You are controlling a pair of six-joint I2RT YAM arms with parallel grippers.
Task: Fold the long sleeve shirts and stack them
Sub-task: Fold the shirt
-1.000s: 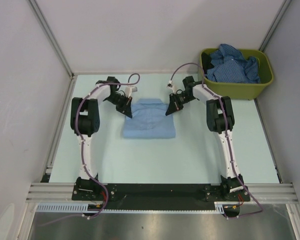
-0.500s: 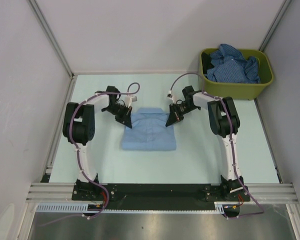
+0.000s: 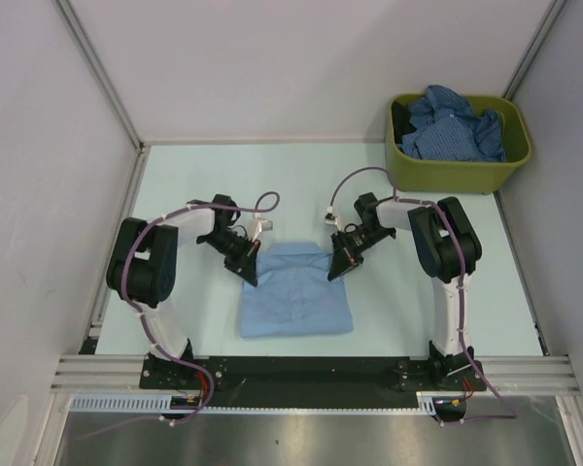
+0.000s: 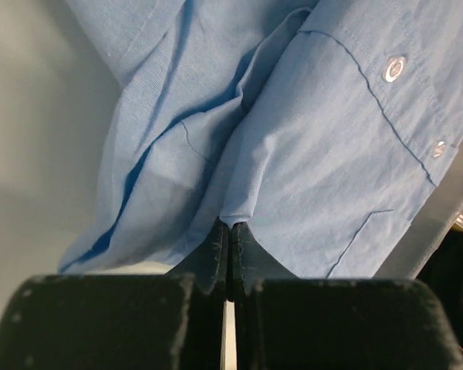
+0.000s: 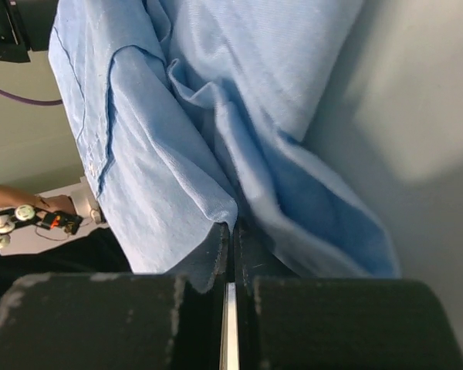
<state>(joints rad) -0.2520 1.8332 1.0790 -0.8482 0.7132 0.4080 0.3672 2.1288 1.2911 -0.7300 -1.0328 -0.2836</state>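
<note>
A plain light blue long sleeve shirt [image 3: 293, 301] lies folded into a rectangle near the table's front edge. My left gripper [image 3: 252, 274] is shut on its far left corner, and the left wrist view shows cloth [image 4: 293, 146] pinched at the fingertips [image 4: 216, 245] of the left gripper [image 4: 230, 228]. My right gripper [image 3: 335, 270] is shut on the far right corner; the right wrist view shows the shirt's fabric [image 5: 162, 146] caught between the tips of the right gripper [image 5: 231, 228]. Darker blue patterned shirts [image 3: 454, 124] are heaped in the bin.
An olive-green plastic bin [image 3: 457, 173] stands at the back right corner. Metal frame rails [image 3: 311, 372] run along the near edge, and grey walls [image 3: 39, 175] enclose the left, right and back.
Both grippers have pulled the folded light blue shirt toward the near edge of the table, still shut on its far corners. The arms' elbows have dropped lower and outward.
</note>
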